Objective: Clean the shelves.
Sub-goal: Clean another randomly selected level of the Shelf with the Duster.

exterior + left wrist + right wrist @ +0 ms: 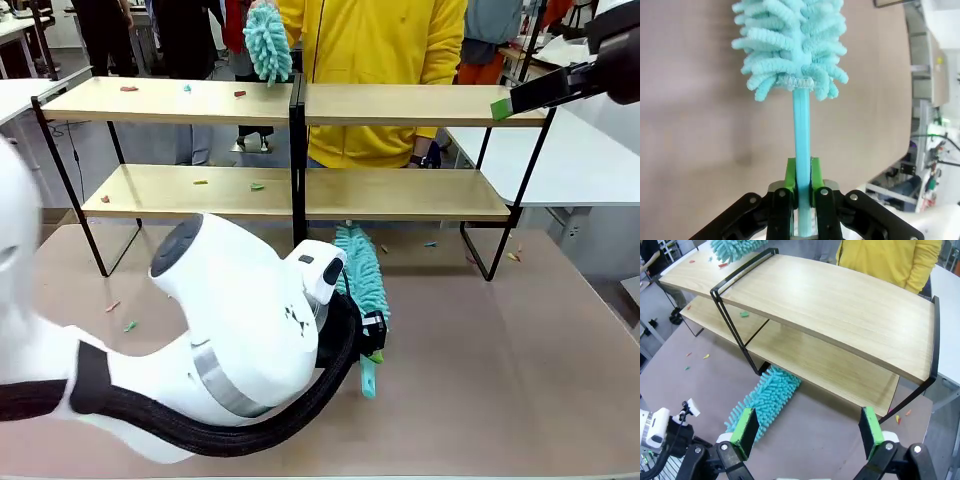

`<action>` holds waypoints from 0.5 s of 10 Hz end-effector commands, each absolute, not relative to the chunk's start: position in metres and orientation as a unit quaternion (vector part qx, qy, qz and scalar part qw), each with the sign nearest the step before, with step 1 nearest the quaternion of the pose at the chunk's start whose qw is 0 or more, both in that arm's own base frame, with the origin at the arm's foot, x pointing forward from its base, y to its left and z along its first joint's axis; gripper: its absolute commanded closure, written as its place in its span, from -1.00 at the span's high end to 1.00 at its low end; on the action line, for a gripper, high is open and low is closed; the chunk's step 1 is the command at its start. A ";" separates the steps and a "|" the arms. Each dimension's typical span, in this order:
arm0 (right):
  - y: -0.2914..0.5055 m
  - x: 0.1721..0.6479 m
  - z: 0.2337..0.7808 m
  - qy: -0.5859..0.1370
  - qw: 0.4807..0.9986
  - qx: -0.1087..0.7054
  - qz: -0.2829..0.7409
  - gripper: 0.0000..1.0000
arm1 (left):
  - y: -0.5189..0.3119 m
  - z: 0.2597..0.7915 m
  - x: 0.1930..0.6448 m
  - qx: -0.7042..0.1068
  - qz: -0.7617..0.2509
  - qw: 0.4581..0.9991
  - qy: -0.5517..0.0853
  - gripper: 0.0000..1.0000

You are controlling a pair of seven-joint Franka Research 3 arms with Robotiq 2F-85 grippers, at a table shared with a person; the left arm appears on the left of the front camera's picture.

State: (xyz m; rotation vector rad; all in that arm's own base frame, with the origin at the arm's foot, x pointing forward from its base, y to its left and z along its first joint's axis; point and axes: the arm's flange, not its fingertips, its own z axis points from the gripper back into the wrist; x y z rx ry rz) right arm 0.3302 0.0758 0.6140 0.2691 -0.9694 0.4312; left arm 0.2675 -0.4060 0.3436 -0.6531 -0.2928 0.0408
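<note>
Closest in, the left gripper [802,172] is clamped tight, green pads squeezing the thin light-blue handle of a fluffy teal chenille duster [790,40], and in the left wrist view that handle runs straight up between the fingers to the shaggy head. From the front, the bulky white left arm fills the foreground. Its gripper [372,345] sits low over the dull pinkish-brown tabletop [520,360], and the duster [362,270] lies along the table with its head pointing at the foot of the rack, just right of the black centre post. A few small coloured scraps [130,326] dot the table off to the left. Next come the shelves [400,104], a wide two-tier rack of long light-wood boards on a thin black metal frame, standing across the far half of the table. More red, blue and green scraps [128,88] are scattered on the left halves of both boards. Up at the right end of the top board hovers the right gripper [505,105]. Its own wrist view shows it [807,427] spread wide with nothing between the pads, looking down on the shelves [840,305] and the duster [767,397] poking out beneath them. Behind it all stands a person in a bright yellow jacket [380,40], with a second teal duster [268,42] raised at the top board, just left of the centre post.
</note>
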 end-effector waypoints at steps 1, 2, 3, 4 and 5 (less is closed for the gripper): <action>0.075 0.331 0.615 -0.461 0.854 0.128 0.205 1.00 | -0.441 0.367 0.290 -0.295 0.052 0.935 -0.187 -0.74; 0.075 0.331 0.615 -0.461 0.854 0.128 0.205 1.00 | -0.446 0.366 0.299 -0.286 0.064 0.933 -0.207 -0.74; 0.075 0.331 0.615 -0.461 0.854 0.128 0.205 1.00 | -0.451 0.365 0.309 -0.280 0.070 0.930 -0.227 -0.74; 0.075 0.331 0.615 -0.461 0.854 0.128 0.205 1.00 | -0.456 0.364 0.321 -0.276 0.071 0.930 -0.233 -0.74; 0.075 0.331 0.615 -0.461 0.854 0.128 0.205 1.00 | -0.462 0.361 0.334 -0.270 0.082 0.931 -0.230 -0.74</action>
